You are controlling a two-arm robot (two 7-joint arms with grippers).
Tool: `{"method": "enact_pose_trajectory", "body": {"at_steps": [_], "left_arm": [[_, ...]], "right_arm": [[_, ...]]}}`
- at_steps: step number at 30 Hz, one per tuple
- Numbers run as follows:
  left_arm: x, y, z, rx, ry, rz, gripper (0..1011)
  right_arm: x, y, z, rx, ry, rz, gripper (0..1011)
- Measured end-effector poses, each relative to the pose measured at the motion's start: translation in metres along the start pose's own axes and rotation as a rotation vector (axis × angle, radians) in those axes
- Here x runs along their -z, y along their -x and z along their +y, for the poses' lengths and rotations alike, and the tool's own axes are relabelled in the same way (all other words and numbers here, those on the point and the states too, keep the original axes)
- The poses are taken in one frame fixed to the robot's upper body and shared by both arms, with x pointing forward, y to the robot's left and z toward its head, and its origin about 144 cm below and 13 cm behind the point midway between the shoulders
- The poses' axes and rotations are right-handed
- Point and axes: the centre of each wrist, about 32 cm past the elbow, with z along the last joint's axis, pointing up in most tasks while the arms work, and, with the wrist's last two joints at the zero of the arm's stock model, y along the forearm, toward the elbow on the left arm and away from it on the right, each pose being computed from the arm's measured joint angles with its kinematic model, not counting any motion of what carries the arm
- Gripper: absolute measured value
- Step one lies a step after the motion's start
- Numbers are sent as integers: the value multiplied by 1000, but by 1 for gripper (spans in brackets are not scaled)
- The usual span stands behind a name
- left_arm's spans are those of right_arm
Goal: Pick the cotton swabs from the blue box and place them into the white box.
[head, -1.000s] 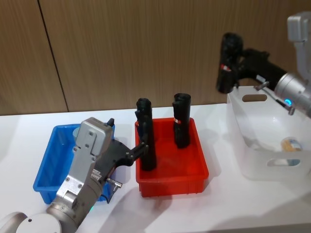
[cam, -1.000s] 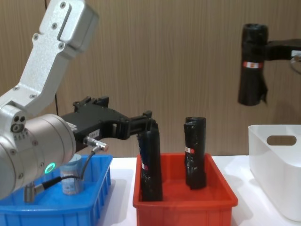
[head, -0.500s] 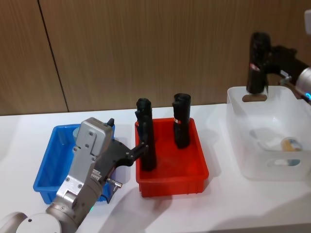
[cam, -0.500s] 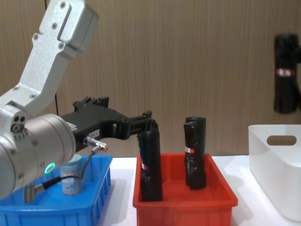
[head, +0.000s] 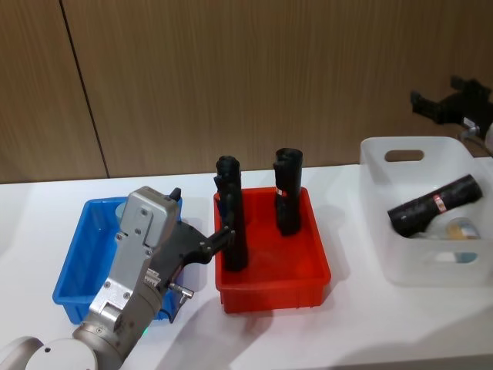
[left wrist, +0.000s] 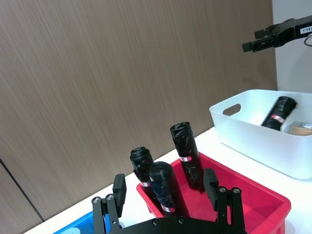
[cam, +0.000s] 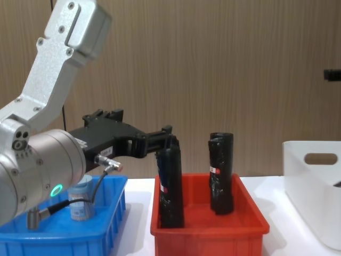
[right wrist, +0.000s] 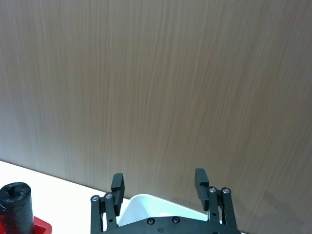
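Note:
One jar of cotton swabs (cam: 81,200) stands in the blue box (head: 73,270) at the left, partly hidden behind my left arm. Another cotton swabs jar (head: 462,229) lies in the white box (head: 377,200) at the right, beside a black roll (head: 431,204) lying aslant. My left gripper (head: 227,231) reaches over the red bin, open, its fingers (left wrist: 119,187) wide with nothing between them. My right gripper (head: 441,96) hangs open and empty above the white box's far rim; its fingers (right wrist: 201,178) are spread.
The red bin (head: 273,287) sits between the two boxes and holds three upright black rolls (head: 288,193). A wood-panelled wall stands close behind the white table. Bare table lies in front of the bins.
My right gripper carried a black roll rightward over the white box and opened; the roll now lies inside the box. The left arm has not moved.

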Motion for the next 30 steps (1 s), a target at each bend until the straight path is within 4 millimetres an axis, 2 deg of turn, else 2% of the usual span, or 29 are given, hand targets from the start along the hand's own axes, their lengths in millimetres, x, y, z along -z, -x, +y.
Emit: {"method": "enact_pose_trajectory", "body": {"at_steps": [5, 30], "left_arm": [[0, 0, 0, 0, 0, 0, 1004], [0, 0, 0, 0, 0, 0, 1004]], "right_arm": [[2, -3, -1, 11, 6, 3, 999], [5, -7, -6, 26, 6, 5, 1002]]}}
